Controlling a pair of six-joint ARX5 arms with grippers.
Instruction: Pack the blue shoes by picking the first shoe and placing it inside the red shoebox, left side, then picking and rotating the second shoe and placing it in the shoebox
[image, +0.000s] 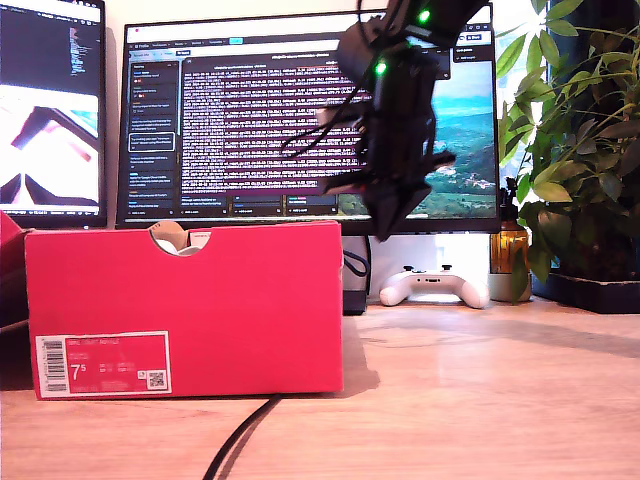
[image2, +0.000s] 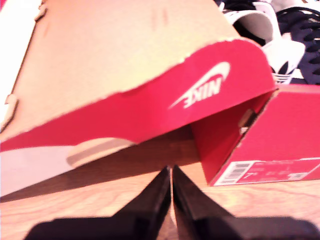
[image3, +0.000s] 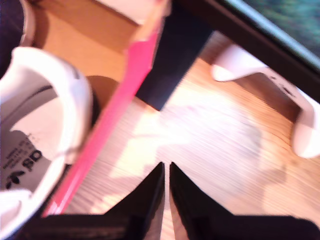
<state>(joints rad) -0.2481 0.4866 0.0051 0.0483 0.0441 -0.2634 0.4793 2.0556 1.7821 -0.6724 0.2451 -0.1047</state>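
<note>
Both blue shoes (image2: 295, 30) appear to lie inside the red shoebox (image: 230, 300). My first hand (image2: 171, 172) and my second hand (image3: 166, 170) are pressed together, empty; lift away straight, clear of the box wall.

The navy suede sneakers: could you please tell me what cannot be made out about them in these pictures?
First wrist view: the navy suede sneakers are blurred and cut off by the edge; their facing unclear.
Second wrist view: both sneakers only partly shown.
Exterior view: the pinkish-red cardboard shoebox's front wall hides them; only a pale bit shows in its notch.
</note>
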